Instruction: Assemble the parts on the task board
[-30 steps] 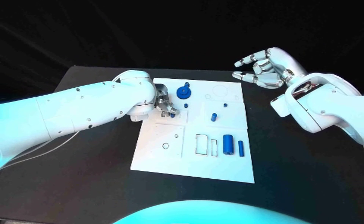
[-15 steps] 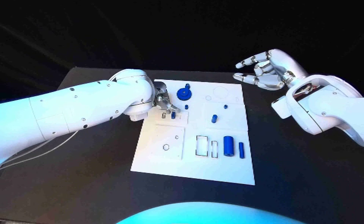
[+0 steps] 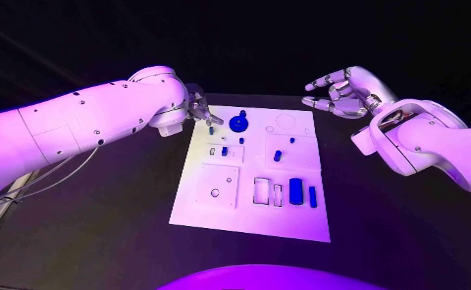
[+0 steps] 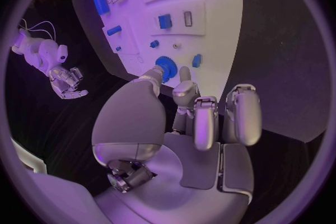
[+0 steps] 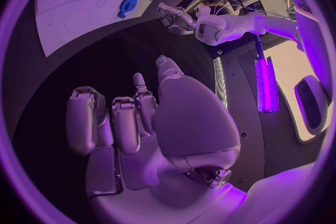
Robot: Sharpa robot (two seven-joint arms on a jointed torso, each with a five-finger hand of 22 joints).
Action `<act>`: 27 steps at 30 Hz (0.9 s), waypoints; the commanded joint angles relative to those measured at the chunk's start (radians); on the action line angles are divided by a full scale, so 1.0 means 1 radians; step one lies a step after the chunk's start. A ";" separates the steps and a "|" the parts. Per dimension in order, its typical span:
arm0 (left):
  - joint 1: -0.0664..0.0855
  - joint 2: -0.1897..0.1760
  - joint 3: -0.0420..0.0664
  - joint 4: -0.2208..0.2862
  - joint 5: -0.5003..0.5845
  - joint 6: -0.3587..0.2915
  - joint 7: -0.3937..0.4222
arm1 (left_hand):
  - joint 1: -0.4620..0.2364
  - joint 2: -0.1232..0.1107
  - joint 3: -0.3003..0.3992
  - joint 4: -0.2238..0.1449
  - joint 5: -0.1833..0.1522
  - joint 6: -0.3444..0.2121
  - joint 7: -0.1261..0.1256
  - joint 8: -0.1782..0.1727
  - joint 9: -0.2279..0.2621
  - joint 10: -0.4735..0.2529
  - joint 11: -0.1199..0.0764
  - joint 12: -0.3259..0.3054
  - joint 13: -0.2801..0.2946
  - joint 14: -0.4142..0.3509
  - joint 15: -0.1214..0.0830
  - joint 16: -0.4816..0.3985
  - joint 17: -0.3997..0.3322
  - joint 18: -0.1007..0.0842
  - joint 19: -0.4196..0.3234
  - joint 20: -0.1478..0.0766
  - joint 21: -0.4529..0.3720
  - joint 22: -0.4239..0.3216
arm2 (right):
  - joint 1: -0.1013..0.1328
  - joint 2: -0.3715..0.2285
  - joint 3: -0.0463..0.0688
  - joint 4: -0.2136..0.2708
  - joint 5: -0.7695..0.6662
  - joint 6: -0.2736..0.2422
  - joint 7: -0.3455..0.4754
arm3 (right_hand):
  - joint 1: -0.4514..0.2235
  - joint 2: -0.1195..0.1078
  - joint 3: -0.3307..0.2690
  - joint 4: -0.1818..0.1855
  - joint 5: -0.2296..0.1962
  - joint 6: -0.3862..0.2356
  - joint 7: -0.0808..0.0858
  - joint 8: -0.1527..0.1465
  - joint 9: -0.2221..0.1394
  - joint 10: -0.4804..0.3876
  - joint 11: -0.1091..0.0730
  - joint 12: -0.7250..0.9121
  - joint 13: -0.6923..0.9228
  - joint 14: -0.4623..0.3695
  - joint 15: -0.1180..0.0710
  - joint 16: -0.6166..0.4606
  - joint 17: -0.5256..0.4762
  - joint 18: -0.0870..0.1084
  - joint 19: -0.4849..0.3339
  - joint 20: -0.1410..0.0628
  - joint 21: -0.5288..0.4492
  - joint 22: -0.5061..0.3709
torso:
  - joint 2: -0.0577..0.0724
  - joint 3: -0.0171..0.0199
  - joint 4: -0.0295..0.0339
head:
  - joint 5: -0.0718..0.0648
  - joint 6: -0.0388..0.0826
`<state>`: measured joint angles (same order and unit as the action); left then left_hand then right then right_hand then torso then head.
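2 hands hang above the black desk (image 3: 118, 235). The left hand (image 3: 199, 109), at the far left corner of the task board (image 3: 250, 218), holds nothing, its fingers (image 4: 241, 115) loosely spread. The right hand (image 3: 342, 94), well off the board's far right corner, has empty fingers (image 5: 85, 119) half curled and apart. Blue parts (image 3: 295, 190) sit on the board, a round one (image 3: 239, 123) near the left hand.
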<state>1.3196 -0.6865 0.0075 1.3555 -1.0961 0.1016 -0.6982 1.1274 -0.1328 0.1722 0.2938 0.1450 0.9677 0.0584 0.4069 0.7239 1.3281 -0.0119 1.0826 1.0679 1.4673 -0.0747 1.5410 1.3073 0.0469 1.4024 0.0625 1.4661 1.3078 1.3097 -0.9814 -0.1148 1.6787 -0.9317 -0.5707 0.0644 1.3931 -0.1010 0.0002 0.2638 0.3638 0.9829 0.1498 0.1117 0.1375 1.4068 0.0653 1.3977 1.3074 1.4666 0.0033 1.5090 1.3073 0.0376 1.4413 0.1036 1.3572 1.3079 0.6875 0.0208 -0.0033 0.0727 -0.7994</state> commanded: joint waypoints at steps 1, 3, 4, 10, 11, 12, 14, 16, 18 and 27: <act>0.006 0.024 0.000 -0.040 -0.010 0.036 -0.003 | 0.012 0.001 -0.008 -0.001 0.000 0.001 0.004 -0.004 -0.005 -0.004 0.003 -0.004 0.000 0.090 0.009 -0.003 0.222 0.006 -0.008 0.002 -0.004 0.052 | -0.001 0.001 0.000 0.000 -0.010 0.012 0.004 | -0.009 0.000 -0.005 0.000 -0.001 0.005 -0.001 0.006 -0.001 -0.004 0.001 -0.004 0.074 0.076 -0.009 -0.004 0.164 0.017 -0.007 -0.001 -0.004 0.127 | 0.002 -0.0014 -0.0018 | 0.004 0.003; 0.008 0.039 0.000 -0.066 -0.014 0.046 -0.004 | 0.012 0.002 -0.009 -0.001 0.000 0.003 0.004 -0.004 -0.006 -0.004 0.003 -0.005 -0.001 0.091 0.009 -0.002 0.223 0.006 -0.008 0.002 -0.005 0.051 | -0.001 0.002 0.000 -0.001 -0.010 0.012 0.003 | -0.009 0.001 -0.005 0.000 0.000 0.005 -0.001 0.006 -0.001 -0.004 0.001 -0.004 0.074 0.076 -0.009 -0.005 0.163 0.018 -0.008 -0.001 -0.005 0.126 | 0.001 -0.0007 -0.0019 | 0.005 0.002; 0.008 0.046 0.000 -0.078 -0.016 0.050 -0.004 | 0.012 0.002 -0.009 -0.001 0.000 0.003 0.004 -0.004 -0.006 -0.004 0.003 -0.005 -0.001 0.091 0.009 -0.002 0.223 0.006 -0.008 0.002 -0.005 0.051 | -0.001 0.002 0.000 -0.001 -0.010 0.012 0.003 | -0.009 0.001 -0.005 0.000 0.000 0.005 -0.001 0.006 -0.001 -0.004 0.001 -0.004 0.074 0.076 -0.009 -0.005 0.163 0.018 -0.008 -0.001 -0.005 0.126 | 0.002 -0.0009 -0.0020 | 0.006 0.003; 0.010 0.086 -0.001 -0.150 -0.029 0.083 -0.008 | 0.011 0.002 -0.010 -0.001 0.000 0.003 0.004 -0.004 -0.008 -0.004 0.003 -0.004 0.000 0.091 0.009 -0.002 0.223 0.006 -0.007 0.002 -0.004 0.053 | -0.001 0.003 0.000 -0.001 -0.010 0.013 0.002 | -0.009 0.001 -0.005 0.000 0.000 0.005 -0.001 0.006 -0.001 -0.004 0.001 -0.004 0.074 0.076 -0.009 -0.005 0.163 0.018 -0.008 -0.001 -0.005 0.126 | 0.001 -0.0006 0.0001 | 0.006 0.001; 0.010 0.092 -0.001 -0.162 -0.031 0.091 -0.009 | 0.011 0.002 -0.010 -0.001 0.000 0.004 0.004 -0.005 -0.008 -0.004 0.003 -0.004 -0.001 0.091 0.009 -0.002 0.223 0.006 -0.007 0.002 -0.004 0.053 | -0.001 0.003 0.000 -0.001 -0.010 0.013 0.002 | -0.009 0.001 -0.005 0.000 0.000 0.005 -0.001 0.006 -0.001 -0.004 0.001 -0.004 0.074 0.076 -0.009 -0.005 0.163 0.018 -0.008 -0.001 -0.005 0.126 | 0.001 -0.0010 -0.0005 | 0.007 0.001; 0.010 0.099 -0.002 -0.174 -0.033 0.099 -0.009 | 0.011 0.002 -0.011 0.000 0.000 0.004 0.004 -0.005 -0.009 -0.004 0.003 -0.004 -0.001 0.091 0.009 -0.002 0.223 0.005 -0.007 0.002 -0.004 0.053 | -0.001 0.003 0.000 -0.001 -0.010 0.013 0.002 | -0.009 0.001 -0.005 0.000 0.000 0.005 -0.001 0.006 -0.001 -0.004 0.001 -0.004 0.074 0.076 -0.009 -0.005 0.163 0.018 -0.008 -0.001 -0.005 0.126 | 0.001 -0.0007 -0.0011 | 0.009 0.002; 0.010 0.109 -0.004 -0.193 -0.036 0.109 -0.009 | 0.011 0.001 -0.012 0.000 0.000 0.005 0.004 -0.005 -0.010 -0.004 0.003 -0.004 -0.001 0.091 0.009 -0.002 0.223 0.006 -0.007 0.002 -0.004 0.053 | -0.001 0.004 0.000 -0.001 -0.010 0.013 0.002 | -0.009 0.001 -0.005 0.000 0.000 0.005 -0.001 0.006 -0.001 -0.004 0.001 -0.004 0.074 0.076 -0.009 -0.005 0.163 0.018 -0.008 -0.001 -0.005 0.126 | 0.001 -0.0008 -0.0014 | 0.009 0.002; 0.010 0.119 -0.006 -0.211 -0.038 0.118 -0.008 | 0.011 0.001 -0.013 0.000 -0.001 0.005 0.004 -0.006 -0.011 -0.005 0.003 -0.005 -0.002 0.090 0.010 -0.003 0.222 0.006 -0.007 0.003 -0.004 0.052 | -0.001 0.004 0.000 -0.001 -0.010 0.013 0.002 | -0.009 0.001 -0.005 0.000 0.000 0.005 -0.001 0.006 -0.001 -0.004 0.001 -0.004 0.074 0.076 -0.009 -0.005 0.163 0.018 -0.008 -0.001 -0.005 0.126 | 0.001 -0.0011 -0.0015 | 0.009 0.002; 0.009 0.127 -0.008 -0.225 -0.039 0.125 -0.007 | 0.011 0.001 -0.013 0.000 -0.001 0.005 0.004 -0.006 -0.011 -0.005 0.003 -0.005 -0.002 0.090 0.010 -0.003 0.222 0.006 -0.007 0.003 -0.004 0.052 | -0.001 0.004 0.000 -0.002 -0.010 0.014 0.002 | -0.009 0.001 -0.005 0.000 0.000 0.005 -0.001 0.006 -0.001 -0.004 0.001 -0.004 0.074 0.076 -0.009 -0.005 0.163 0.018 -0.008 -0.001 -0.005 0.126 | 0.001 -0.0011 -0.0018 | 0.009 0.001; 0.007 0.152 -0.017 -0.265 -0.039 0.146 -0.001 | 0.011 0.001 -0.013 -0.001 -0.001 0.005 0.004 -0.006 -0.012 -0.005 0.003 -0.005 -0.002 0.090 0.010 -0.003 0.222 0.006 -0.008 0.003 -0.005 0.052 | -0.001 0.006 0.000 -0.003 -0.010 0.014 0.002 | -0.009 0.001 -0.005 0.000 0.000 0.005 -0.001 0.006 -0.001 -0.004 0.001 -0.004 0.074 0.076 -0.009 -0.005 0.163 0.018 -0.008 -0.001 -0.005 0.126 | 0.000 -0.0009 -0.0006 | 0.009 -0.001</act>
<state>1.3267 -0.5397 -0.0096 1.0943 -1.1284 0.2096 -0.6983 1.1274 -0.1328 0.1658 0.2948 0.1450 0.9678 0.0583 0.4057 0.7133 1.3267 -0.0104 1.0826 1.0667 1.4638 -0.0713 1.5410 1.3080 0.0469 1.3990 0.0661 1.4663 1.3076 1.3094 -0.9763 -0.1150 1.6762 -0.9318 -0.5693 0.0638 1.3911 -0.0989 0.0002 0.2638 0.3638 0.9829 0.1498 0.1117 0.1376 1.4068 0.0654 1.3977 1.3073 1.4666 0.0034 1.5090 1.3079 0.0376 1.4413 0.1036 1.3572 1.3075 0.6884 0.0197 -0.0045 0.0818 -0.7996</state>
